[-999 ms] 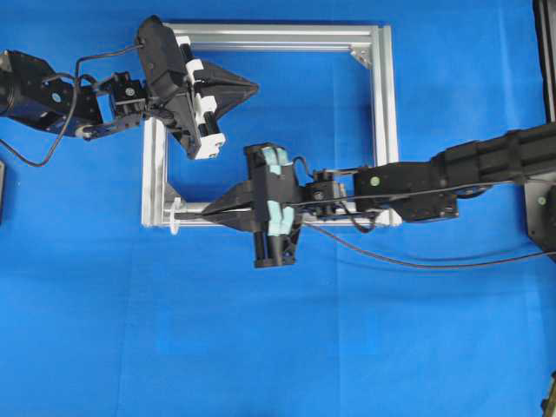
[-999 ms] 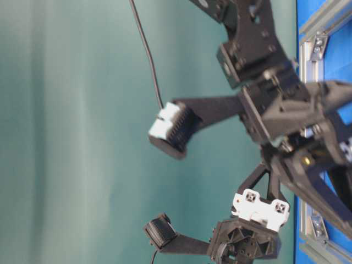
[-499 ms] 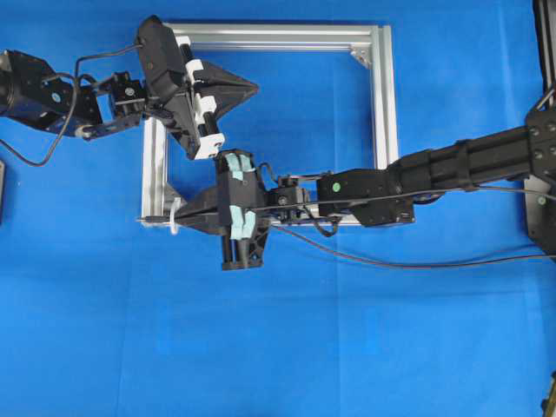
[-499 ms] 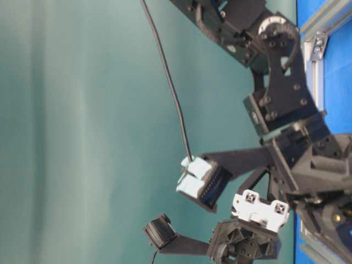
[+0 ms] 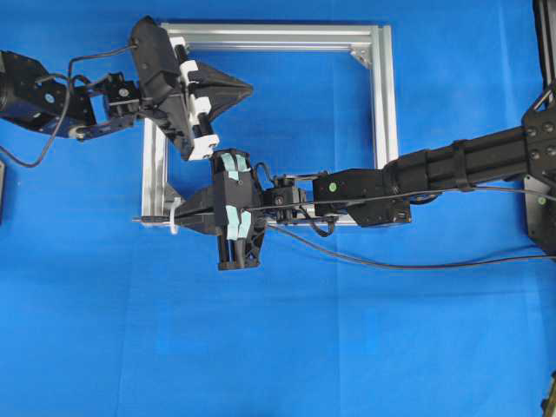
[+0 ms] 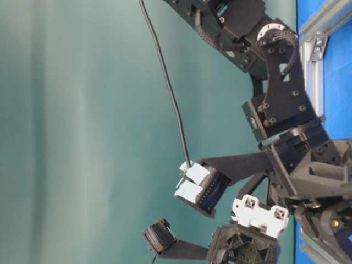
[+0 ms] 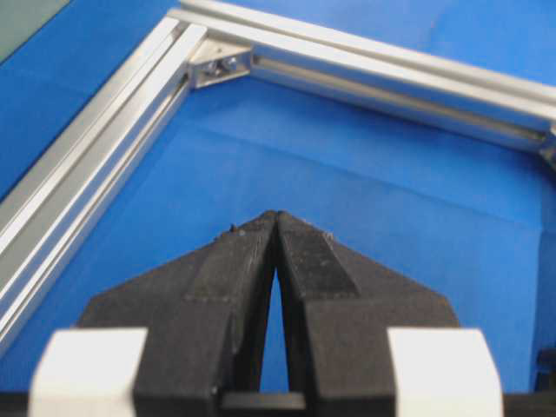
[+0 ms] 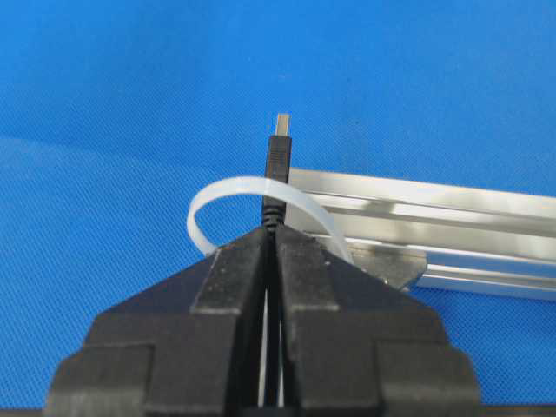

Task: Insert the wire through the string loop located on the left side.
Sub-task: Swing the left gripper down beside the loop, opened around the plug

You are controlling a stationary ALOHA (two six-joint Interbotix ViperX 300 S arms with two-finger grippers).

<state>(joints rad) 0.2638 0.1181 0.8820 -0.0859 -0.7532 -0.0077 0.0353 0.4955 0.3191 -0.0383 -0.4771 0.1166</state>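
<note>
The right gripper (image 8: 270, 233) is clamped on the wire (image 8: 275, 165); its plug tip juts just past the fingertips, through the string loop (image 8: 228, 189) arching at the fingertips; the left gripper (image 7: 276, 217) is closed, empty, above the aluminium frame (image 7: 104, 148).

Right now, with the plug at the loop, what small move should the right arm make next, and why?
Probably keep pushing the right claw straight ahead. It is shut on the wire, whose plug tip already pokes past the string loop in the wrist view, but only the short tip is through; more cable needs to follow.
</note>
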